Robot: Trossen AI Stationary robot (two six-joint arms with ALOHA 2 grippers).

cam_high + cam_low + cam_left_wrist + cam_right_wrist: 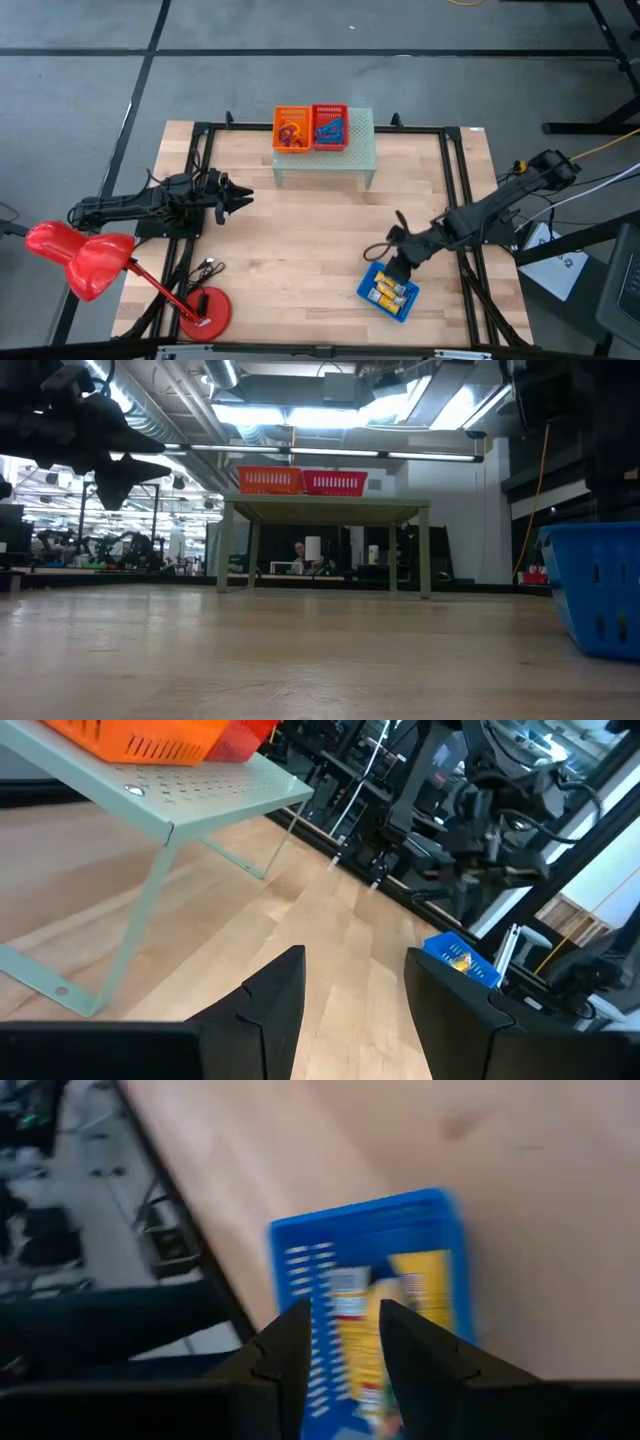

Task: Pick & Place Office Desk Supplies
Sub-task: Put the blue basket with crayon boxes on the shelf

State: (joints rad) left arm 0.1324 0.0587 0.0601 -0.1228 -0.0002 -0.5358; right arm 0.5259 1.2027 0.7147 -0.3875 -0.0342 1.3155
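Ceiling lights [300, 415] bright, glaring in low view; tabletop [320, 240] evenly lit, shadows soft; blue basket [370, 1280] motion-blurred in right wrist view.

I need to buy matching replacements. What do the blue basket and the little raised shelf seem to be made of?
Blue basket: apparently moulded plastic, judging by its slotted walls and uniform colour. Raised shelf: likely painted sheet metal in matte pale green, with a thin perforated top and slim legs fixed by visible fasteners.

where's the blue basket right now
In the high view the blue basket sits at the table's near right edge, directly below the right claw, far from the orange basket on the green shelf.
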